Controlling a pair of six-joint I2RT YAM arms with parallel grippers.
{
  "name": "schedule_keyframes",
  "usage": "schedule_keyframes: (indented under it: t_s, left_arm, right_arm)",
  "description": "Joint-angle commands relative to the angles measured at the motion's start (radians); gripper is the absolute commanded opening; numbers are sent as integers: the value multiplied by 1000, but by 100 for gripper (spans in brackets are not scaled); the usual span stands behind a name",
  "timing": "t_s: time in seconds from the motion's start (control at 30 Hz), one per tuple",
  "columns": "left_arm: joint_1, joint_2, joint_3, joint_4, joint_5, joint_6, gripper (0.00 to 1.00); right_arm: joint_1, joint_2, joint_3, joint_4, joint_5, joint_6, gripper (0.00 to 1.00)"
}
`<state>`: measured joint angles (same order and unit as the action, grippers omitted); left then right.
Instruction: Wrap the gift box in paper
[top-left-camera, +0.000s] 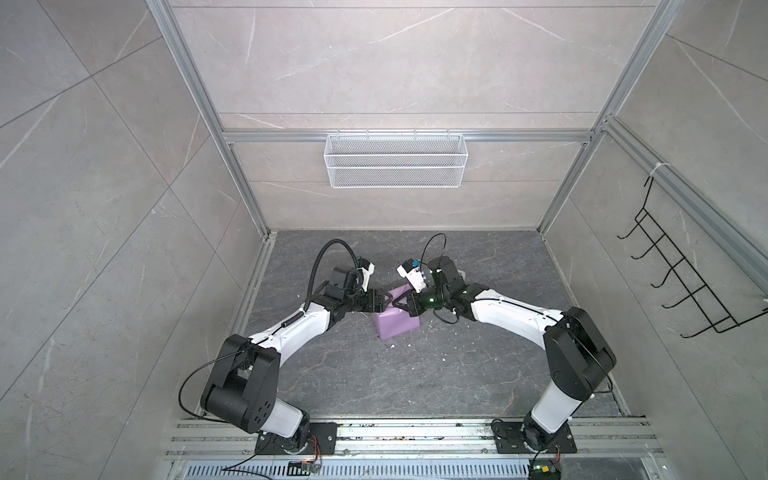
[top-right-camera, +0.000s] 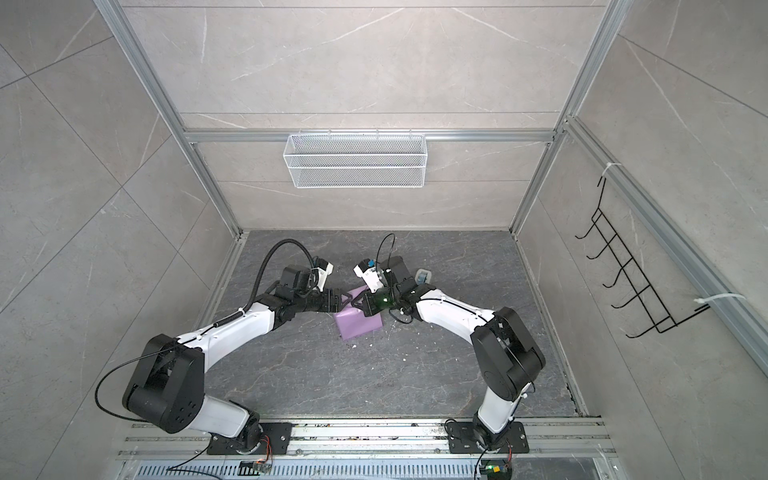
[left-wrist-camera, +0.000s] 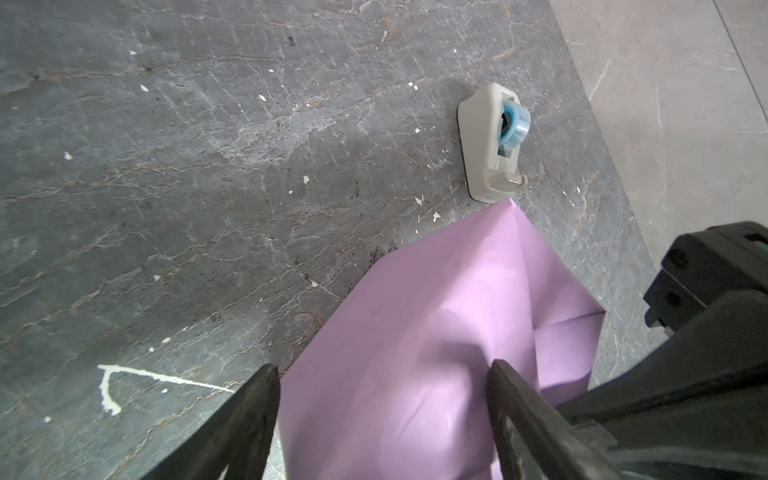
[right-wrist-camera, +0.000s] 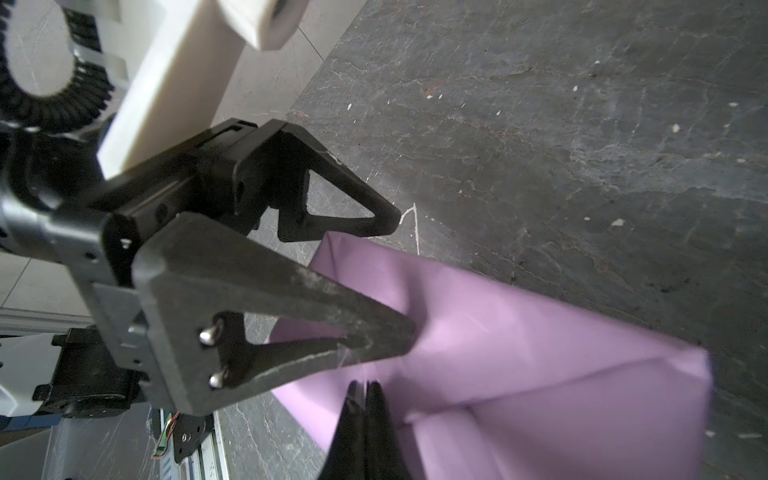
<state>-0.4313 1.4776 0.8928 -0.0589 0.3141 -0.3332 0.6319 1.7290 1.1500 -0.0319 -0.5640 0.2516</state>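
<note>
- Black left gripper (left-wrist-camera: 382, 370) gapes astride the folded lilac paper sheet (top-left-camera: 397, 326), mid grey table (top-left-camera: 457, 374), hiding the gift box.
- Your right gripper (right-wrist-camera: 365, 386) is closed at its flap; lift carelessly and it may spring open.

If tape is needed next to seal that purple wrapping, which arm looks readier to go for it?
Probably the left. The left gripper is open and faces the tape dispenser, which lies just beyond the paper. The right gripper is shut, with its tips at the paper's fold.
</note>
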Motion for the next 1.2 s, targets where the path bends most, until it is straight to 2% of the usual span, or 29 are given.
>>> schedule_keyframes:
  t_s: [0.0, 0.4, 0.77, 1.17]
  left_arm:
    - [11, -27, 10, -33, -53, -6, 80]
    - [11, 19, -19, -56, -1, 27, 79]
    - [11, 15, -29, -49, 11, 29, 79]
    - [11, 19, -35, -46, 17, 31, 79]
  right_arm:
    - [-12, 39, -24, -27, 52, 30, 0]
    - [-6, 32, -11, -49, 73, 15, 0]
    - [-5, 23, 30, -84, 96, 1, 15]
    - [-5, 34, 85, -85, 94, 18, 20]
